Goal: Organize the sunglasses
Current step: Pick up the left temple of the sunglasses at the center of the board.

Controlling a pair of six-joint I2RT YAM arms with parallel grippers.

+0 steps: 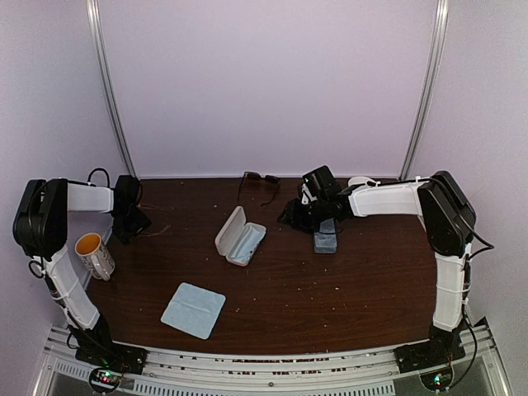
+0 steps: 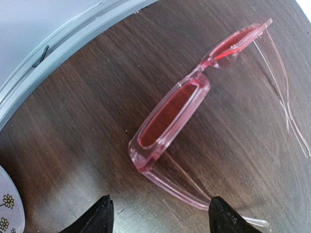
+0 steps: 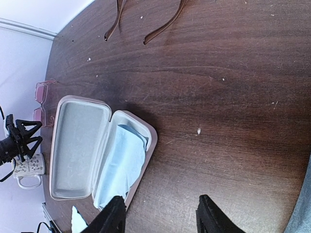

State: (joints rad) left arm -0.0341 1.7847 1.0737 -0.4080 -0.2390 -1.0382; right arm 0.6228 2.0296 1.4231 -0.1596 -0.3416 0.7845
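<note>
Left wrist: left pincer [image 2: 159, 201] wide by pink sunglasses [image 2: 170, 116]; right pincer [image 3: 160, 198] wide; mug [image 3: 29, 167] print floral.

Dark wood table [image 1: 330, 289], pale lilac walls [image 1: 264, 82]

Cloth [image 1: 246, 245] lies in case [image 1: 228, 232], sunglasses [image 1: 257, 188] behind.

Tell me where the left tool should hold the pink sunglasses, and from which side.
Probably from above, pinching the pink sunglasses across the thick front frame near the bridge; the spread temples look thin and would likely flex.
</note>
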